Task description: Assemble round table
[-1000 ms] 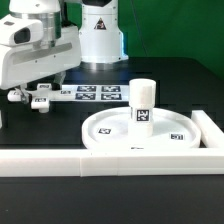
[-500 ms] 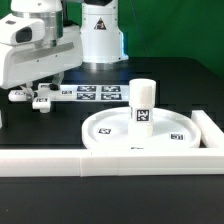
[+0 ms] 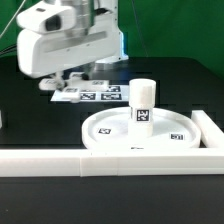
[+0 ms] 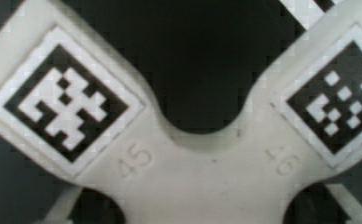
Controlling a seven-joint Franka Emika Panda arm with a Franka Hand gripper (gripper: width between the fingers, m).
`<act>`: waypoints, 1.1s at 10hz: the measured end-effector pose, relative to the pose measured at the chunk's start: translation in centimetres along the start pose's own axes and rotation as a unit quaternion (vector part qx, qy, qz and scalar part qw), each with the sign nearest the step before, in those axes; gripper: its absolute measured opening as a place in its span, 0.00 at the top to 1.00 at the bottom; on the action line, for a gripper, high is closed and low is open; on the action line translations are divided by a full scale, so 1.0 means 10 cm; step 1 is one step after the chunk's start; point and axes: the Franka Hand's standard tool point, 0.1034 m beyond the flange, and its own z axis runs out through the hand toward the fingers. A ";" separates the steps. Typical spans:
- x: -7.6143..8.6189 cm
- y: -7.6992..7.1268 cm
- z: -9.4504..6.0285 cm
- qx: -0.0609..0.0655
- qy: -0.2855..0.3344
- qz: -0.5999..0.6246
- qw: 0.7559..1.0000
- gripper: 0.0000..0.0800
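Base [image 4: 181, 150] close beneath jaws, across whole wrist view; jaws about half open.

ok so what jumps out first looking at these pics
The short cylinder leg stands upright in the middle of the round disc, right of centre in the exterior view. Toward that view's upper left, the gripper holds the cross-shaped base, which fills the wrist view.
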 end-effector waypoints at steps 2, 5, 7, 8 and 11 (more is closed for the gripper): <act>0.32 -0.27 -0.16 -0.003 0.004 0.041 0.999 0.45; 0.78 -0.47 -0.37 -0.006 0.014 0.098 0.995 0.45; 0.72 -0.45 -0.34 -0.005 0.010 0.094 0.995 0.45; 0.73 -0.46 -0.34 -0.005 0.010 0.094 0.996 0.45; 0.74 -0.42 -0.45 -0.007 0.016 0.094 0.995 0.45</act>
